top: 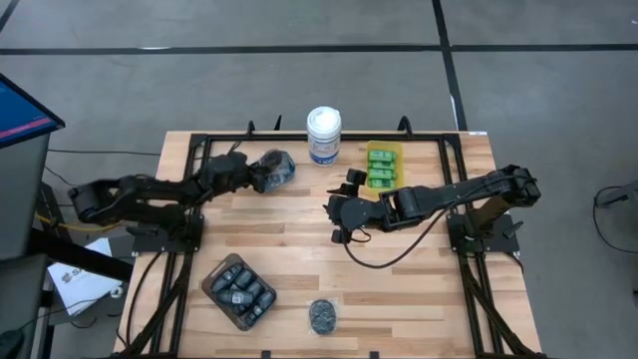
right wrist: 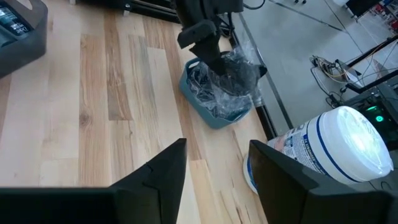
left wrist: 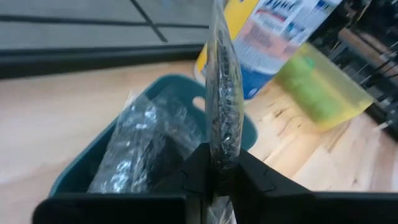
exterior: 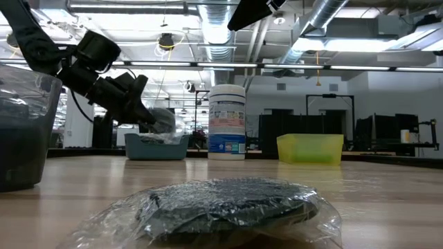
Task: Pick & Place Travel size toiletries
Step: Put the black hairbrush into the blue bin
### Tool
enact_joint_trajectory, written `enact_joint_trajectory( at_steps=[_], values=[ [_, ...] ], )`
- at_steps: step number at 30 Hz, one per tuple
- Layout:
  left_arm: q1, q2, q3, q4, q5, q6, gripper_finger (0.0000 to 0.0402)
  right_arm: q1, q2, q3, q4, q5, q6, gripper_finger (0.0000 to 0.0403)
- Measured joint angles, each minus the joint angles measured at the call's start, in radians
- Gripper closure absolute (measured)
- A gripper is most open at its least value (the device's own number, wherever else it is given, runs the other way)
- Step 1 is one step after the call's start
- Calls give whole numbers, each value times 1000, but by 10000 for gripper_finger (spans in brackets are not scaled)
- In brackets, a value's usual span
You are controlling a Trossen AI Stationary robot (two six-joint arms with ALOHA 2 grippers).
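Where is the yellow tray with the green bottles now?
In the high view the yellow tray sits at the table's far edge, right of the white canister, just beyond the right end effector.

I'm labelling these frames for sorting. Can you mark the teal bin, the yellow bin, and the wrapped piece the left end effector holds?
teal bin (right wrist: 200, 93): right wrist view, on its near wall.
yellow bin (exterior: 309, 149): low view, on its front wall.
wrapped piece (left wrist: 222, 93): left wrist view, mid-wrap above the fingers.

Overhead, table-level and 2 wrist cameras share teal bin (right wrist: 214, 99).
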Motion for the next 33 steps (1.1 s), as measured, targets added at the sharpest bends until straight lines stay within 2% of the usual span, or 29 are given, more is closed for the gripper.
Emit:
enact_joint_trajectory(
  at_steps=[10, 15, 23, 27, 33],
  values=[
    [-1, 57, 0, -5, 8, 5, 301, -7, 0, 0, -1, 0, 0, 235],
    [-15, 36, 1, 0, 22, 65, 240, -7, 0, 0, -1, 0, 0, 236],
    [-22, -35, 1, -46, 88, 62, 151, -6, 1, 0, -6, -4, 26, 237],
    [-21, -62, 1, -115, 89, 64, 138, -6, 1, 0, -6, -4, 26, 234],
    [-21, -101, 1, -200, 90, 66, 141, -6, 1, 0, -8, -4, 26, 236]
  ],
)
